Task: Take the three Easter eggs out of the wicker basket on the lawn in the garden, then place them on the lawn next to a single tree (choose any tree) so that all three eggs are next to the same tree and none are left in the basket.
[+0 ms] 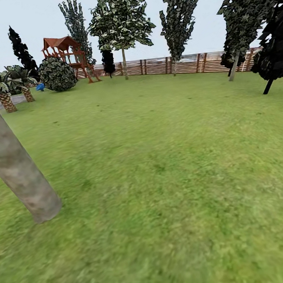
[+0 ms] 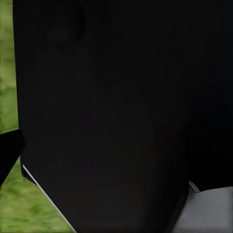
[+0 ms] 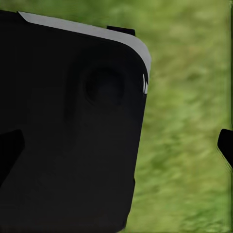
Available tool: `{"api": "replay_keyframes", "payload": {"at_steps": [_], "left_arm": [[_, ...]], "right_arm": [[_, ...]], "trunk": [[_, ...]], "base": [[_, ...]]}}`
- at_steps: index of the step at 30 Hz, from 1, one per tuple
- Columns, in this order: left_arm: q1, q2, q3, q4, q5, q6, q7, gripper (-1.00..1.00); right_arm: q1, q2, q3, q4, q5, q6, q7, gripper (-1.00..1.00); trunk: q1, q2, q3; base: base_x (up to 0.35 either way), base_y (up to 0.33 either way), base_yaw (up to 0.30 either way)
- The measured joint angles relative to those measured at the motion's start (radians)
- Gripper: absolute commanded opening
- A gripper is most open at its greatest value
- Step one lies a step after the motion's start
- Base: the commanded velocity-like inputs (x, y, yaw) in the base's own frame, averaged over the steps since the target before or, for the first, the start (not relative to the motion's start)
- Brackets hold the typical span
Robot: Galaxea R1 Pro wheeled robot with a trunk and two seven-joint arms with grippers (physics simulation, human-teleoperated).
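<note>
Head cam: I'm looking over the lawn [image 1: 161,165], wide flat green grass running back to a brown slat fence [image 1: 185,63]. A pale grey-beige trunk [image 1: 13,163] leans at the near left, its crown cut off by the frame edge. Playset [image 1: 67,53] and round bush [image 1: 57,74] stand far behind that trunk, palms [image 1: 1,88] beside them.

Left wrist cam: a black robot body panel [image 2: 116,116] blocks most of it, grass at the rim; can't tell jaw state.

Right wrist cam: black panel [image 3: 68,131] again, blurred grass beside it; dark tips at both edges, jaw opening unclear.
</note>
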Motion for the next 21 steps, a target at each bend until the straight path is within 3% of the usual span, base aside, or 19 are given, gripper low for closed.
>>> {"api": "replay_keyframes", "payload": {"at_steps": [21], "left_arm": [[0.000, 0.000, 0.000, 0.000, 0.000, 0.000, 0.001, 1.00]], "right_arm": [[0.000, 0.000, 0.000, 0.000, 0.000, 0.000, 0.000, 1.00]], "trunk": [[0.000, 0.000, 0.000]], "base": [[0.339, 0.000, 0.000]]}}
